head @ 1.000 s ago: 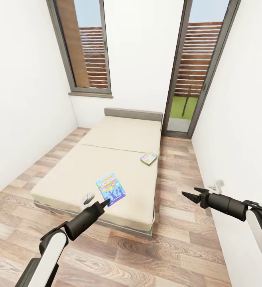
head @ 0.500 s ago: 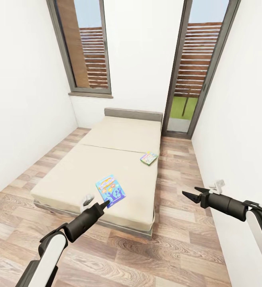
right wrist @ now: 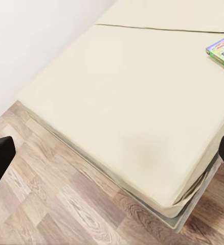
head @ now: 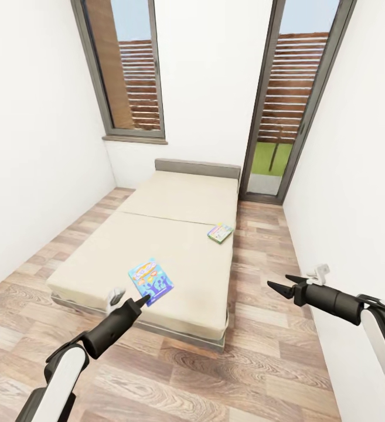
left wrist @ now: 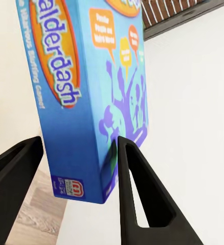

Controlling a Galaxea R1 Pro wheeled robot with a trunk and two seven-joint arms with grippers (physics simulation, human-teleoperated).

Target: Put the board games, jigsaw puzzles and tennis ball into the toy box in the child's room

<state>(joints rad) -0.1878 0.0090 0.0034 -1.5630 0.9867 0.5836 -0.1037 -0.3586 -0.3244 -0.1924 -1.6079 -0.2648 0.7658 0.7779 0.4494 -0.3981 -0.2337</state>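
Observation:
One board game is on the beige bed [head: 174, 217] and another is held up above it. My left gripper [head: 140, 301] is shut on the near edge of the blue board game [head: 151, 281], close to the bed's foot. In the left wrist view the blue box [left wrist: 86, 92] fills the gap between the black fingers [left wrist: 140, 199]. A small green-and-white board game [head: 220, 232] lies flat near the bed's right edge, also seen as a green-and-white box [right wrist: 222, 50] in the right wrist view. My right gripper [head: 278, 282] hangs open above the floor to the right of the bed, holding nothing.
White walls close in on both sides. A tall window [head: 128, 70] and a glass door [head: 289, 99] stand behind the grey headboard [head: 198, 169]. Wood-plank floor [head: 256, 351] runs along the bed's right side and in front of its foot.
My left gripper has drawn back and to the left, and the blue board game has shifted left with it. The right arm has stayed put.

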